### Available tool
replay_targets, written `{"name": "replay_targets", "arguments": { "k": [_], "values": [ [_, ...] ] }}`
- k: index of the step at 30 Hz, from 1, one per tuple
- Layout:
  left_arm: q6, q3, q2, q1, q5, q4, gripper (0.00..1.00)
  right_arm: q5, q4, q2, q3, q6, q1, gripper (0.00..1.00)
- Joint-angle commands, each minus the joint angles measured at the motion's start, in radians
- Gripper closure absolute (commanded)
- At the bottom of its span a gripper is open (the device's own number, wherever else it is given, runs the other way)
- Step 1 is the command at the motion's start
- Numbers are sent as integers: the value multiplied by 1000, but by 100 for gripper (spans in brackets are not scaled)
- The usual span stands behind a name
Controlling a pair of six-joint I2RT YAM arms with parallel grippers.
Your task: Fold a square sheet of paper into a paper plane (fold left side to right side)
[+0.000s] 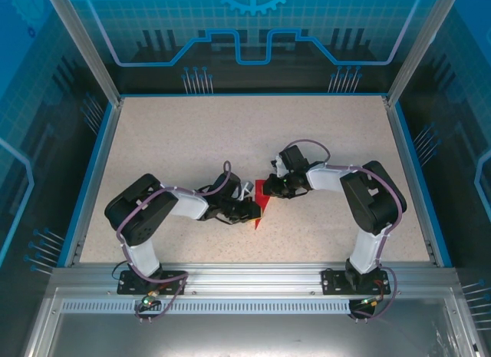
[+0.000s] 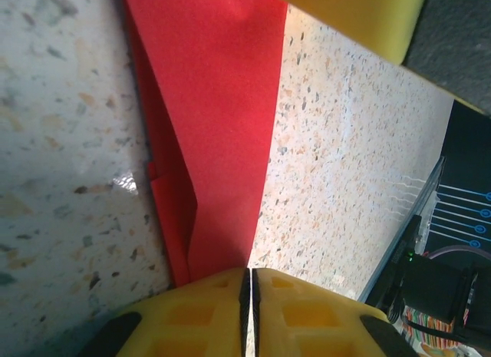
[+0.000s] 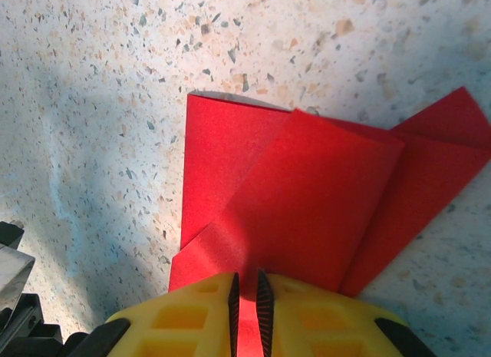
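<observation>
The sheet of paper (image 1: 261, 196) is bright red and folded into overlapping layers, lying flat on the speckled table between the two arms. In the left wrist view the paper (image 2: 215, 104) runs as a long narrow strip up from my left gripper (image 2: 247, 284). That gripper's yellow jaws are shut at the strip's near end, with its right edge meeting the slit. My right gripper (image 3: 247, 292) sits over the paper (image 3: 307, 196), its jaws closed to a narrow slit with red showing through. From above, the left gripper (image 1: 252, 211) and right gripper (image 1: 274, 186) meet at the paper.
The speckled table (image 1: 192, 142) has free room behind and to both sides of the paper. A blue rim (image 1: 92, 173) and aluminium frame posts (image 1: 84, 46) bound it. A yellow finger (image 2: 360, 15) of the right gripper shows at the far end of the strip.
</observation>
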Motion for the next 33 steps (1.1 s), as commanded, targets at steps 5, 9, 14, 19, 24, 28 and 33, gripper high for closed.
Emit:
{"name": "replay_targets", "arguments": {
  "k": [5, 9, 14, 19, 24, 28, 33],
  "values": [
    [-27, -87, 31, -10, -84, -125, 90, -6, -43, 22, -33, -16, -42, 82],
    [-29, -109, 35, -12, -100, -125, 91, -23, -38, 30, -14, -21, -69, 82],
    [-30, -112, 44, -11, -105, -121, 92, -24, -61, 43, 30, -36, -92, 81],
    [-32, -111, 56, -10, -104, -109, 93, -10, -104, 72, 85, -61, -115, 80],
    [-33, -110, 63, -11, -103, -106, 93, -7, -121, 89, 115, -80, -146, 80],
    [-33, -108, 66, -11, -101, -104, 93, -14, -127, 103, 133, -90, -174, 79],
    [-32, -107, 63, -11, -100, -104, 93, -27, -139, 134, 169, -104, -208, 78]
  ]
}}
